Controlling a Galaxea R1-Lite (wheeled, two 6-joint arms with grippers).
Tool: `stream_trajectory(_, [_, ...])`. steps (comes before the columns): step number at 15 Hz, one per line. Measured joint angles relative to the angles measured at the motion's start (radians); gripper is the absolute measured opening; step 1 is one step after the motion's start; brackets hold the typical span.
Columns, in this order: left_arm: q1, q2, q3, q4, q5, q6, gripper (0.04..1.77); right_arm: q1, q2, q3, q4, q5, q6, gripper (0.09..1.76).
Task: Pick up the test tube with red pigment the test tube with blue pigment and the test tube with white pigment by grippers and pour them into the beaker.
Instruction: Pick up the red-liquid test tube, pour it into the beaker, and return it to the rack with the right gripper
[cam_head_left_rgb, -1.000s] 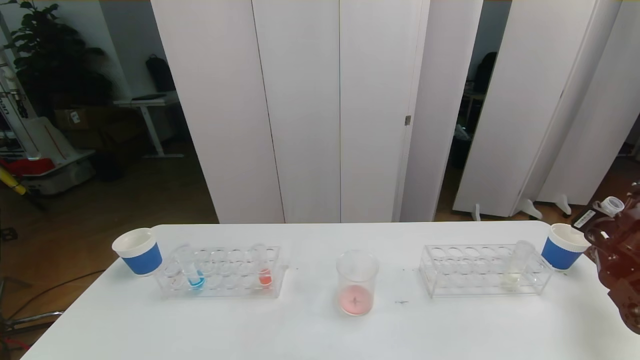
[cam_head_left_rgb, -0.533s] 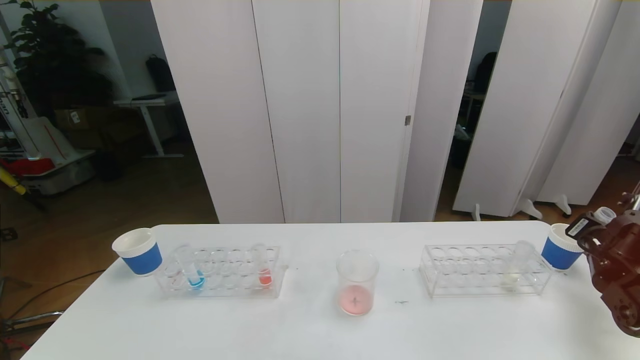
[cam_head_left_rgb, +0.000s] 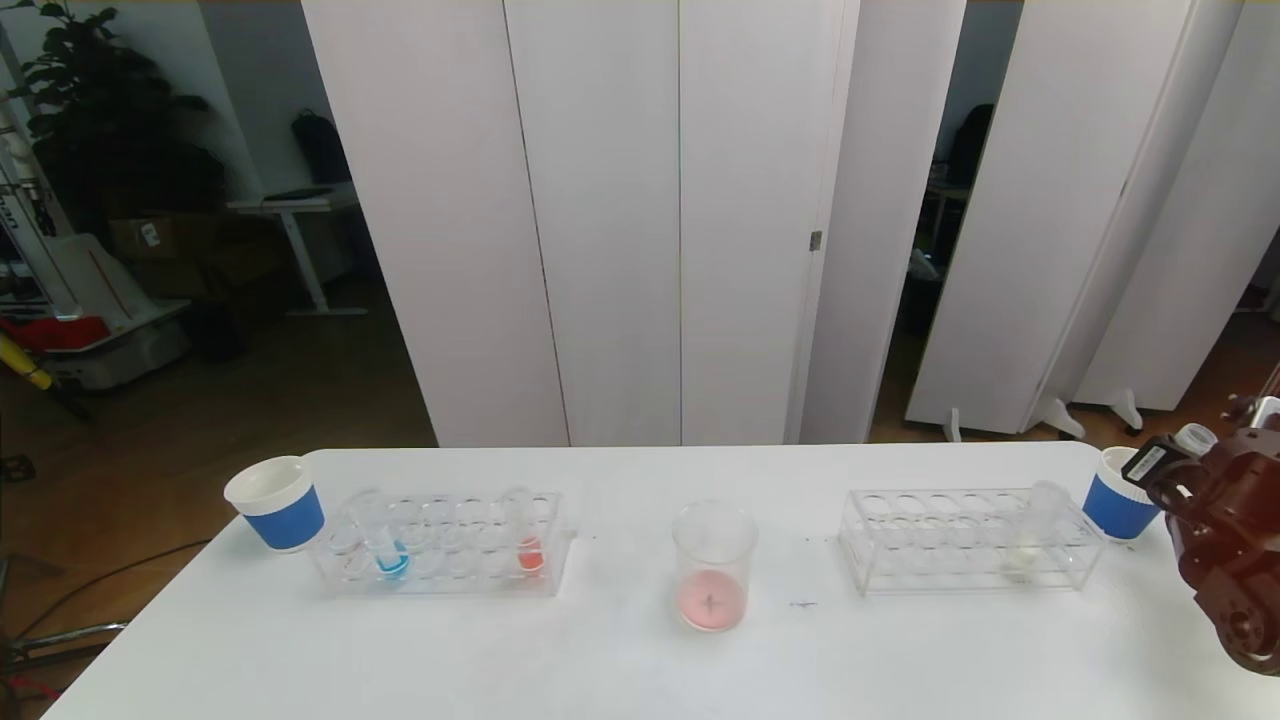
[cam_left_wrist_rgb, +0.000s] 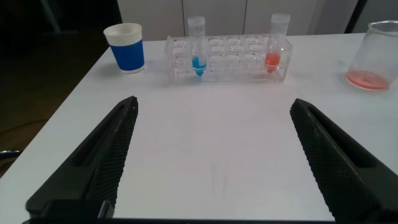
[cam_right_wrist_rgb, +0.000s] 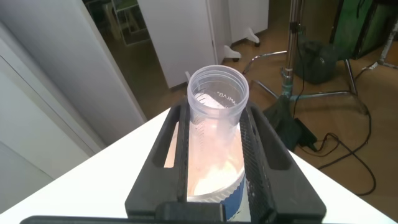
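Head view shows the right end effector (cam_head_left_rgb: 1185, 455) lower than a second ago—clamped on an emptied tube (cam_right_wrist_rgb: 216, 134) over the blue cup (cam_head_left_rgb: 1118, 495) (discarding, likely)—with the beaker (cam_head_left_rgb: 712, 565) well to its left, pink-bottomed.

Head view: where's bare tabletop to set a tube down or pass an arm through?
Free: the table along its near edge, and the strips between the beaker and each rack. Crowded: the right end, where the right rack, a blue cup and the right end effector, shut on an empty tube, bunch together.
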Motion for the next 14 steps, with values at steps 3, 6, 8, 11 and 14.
stream_trajectory(3, [0.0,0.0,0.0,0.0,0.0,0.0,1.75,0.001,0.007,-0.01,0.003,0.006,-0.006,0.59])
stream_trajectory(6, [0.0,0.0,0.0,0.0,0.0,0.001,1.75,0.001,0.011,-0.017,0.006,0.023,-0.007,0.59])
stream_trajectory(8, [0.0,0.0,0.0,0.0,0.0,0.0,1.75,0.002,0.016,-0.019,0.016,0.023,-0.007,0.59])
stream_trajectory(11, [0.0,0.0,0.0,0.0,0.0,0.0,1.75,0.001,0.018,-0.024,0.024,0.024,-0.01,1.03])
stream_trajectory(14, [0.0,0.0,0.0,0.0,0.0,0.001,1.75,0.002,0.019,-0.025,0.025,0.024,-0.021,1.74])
